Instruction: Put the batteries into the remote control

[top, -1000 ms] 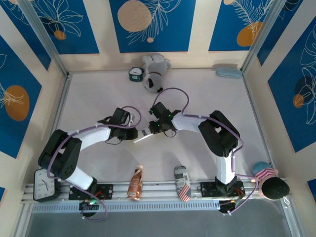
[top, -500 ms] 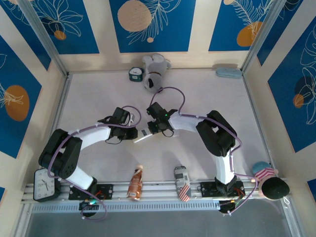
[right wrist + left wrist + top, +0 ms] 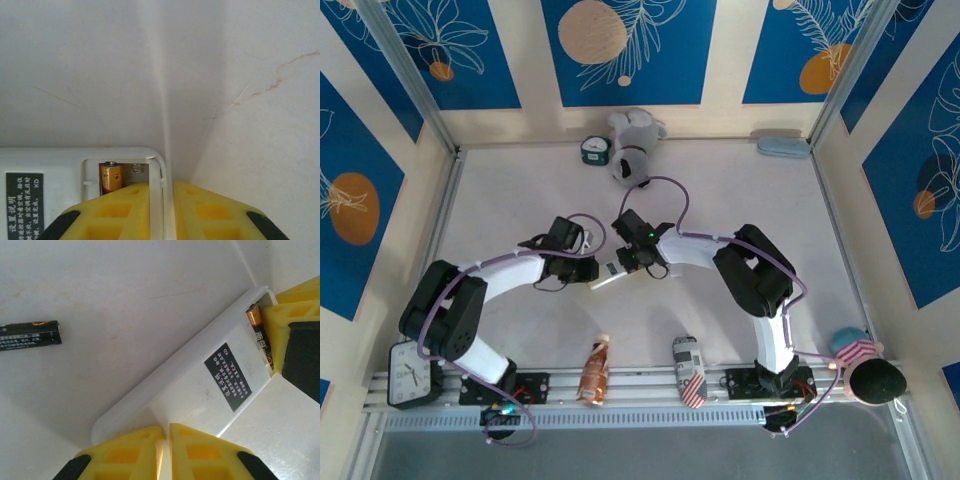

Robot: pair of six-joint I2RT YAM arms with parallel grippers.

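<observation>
Your left gripper (image 3: 165,432) rests on the small white plastic remote control (image 3: 200,390) at its plain end, your right gripper (image 3: 168,190) is clamped on its compartment wall. The loose black cylindrical battery (image 3: 30,335) (light, slick, apt to roll) lies nearby on the white table (image 3: 125,290); pinch it mid-body.

White remote control (image 3: 192,395), back up, holds one battery (image 3: 258,334); other battery (image 3: 30,335) loose.

Your white table (image 3: 520,200) carries a loose battery (image 3: 30,335) on bare surface; along its far edge sit a small clock (image 3: 592,150), plush toy (image 3: 632,150) and blue case (image 3: 783,147).
</observation>
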